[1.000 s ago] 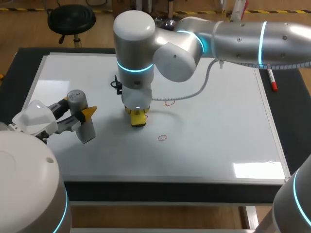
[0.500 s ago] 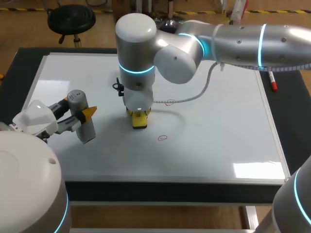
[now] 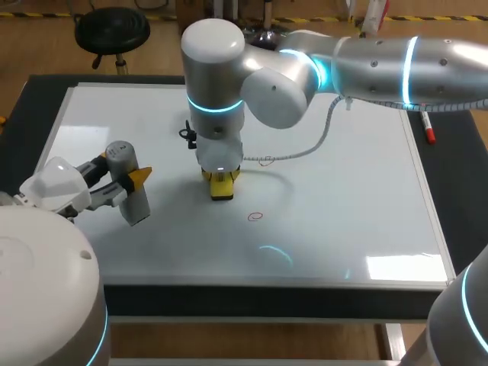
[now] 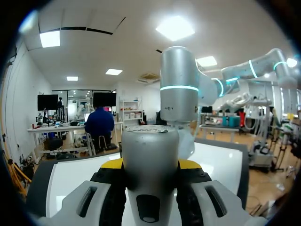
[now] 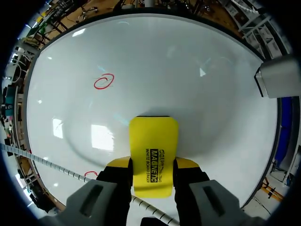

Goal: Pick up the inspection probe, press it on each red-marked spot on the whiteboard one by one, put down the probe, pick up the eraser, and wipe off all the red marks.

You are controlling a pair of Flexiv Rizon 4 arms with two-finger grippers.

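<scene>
Got the eraser [image 5: 154, 146] pinched at its near end in the right gripper [image 5: 153, 170], long axis running straight out ahead of the fingers, down on the whiteboard [image 3: 343, 191] approx mid-board, w/ red marks [image 5: 104, 81] nearby. Also got the probe [image 4: 149, 141] clamped in the left gripper [image 4: 150, 165], crosswise to the fingers, over the board's left side.
</scene>
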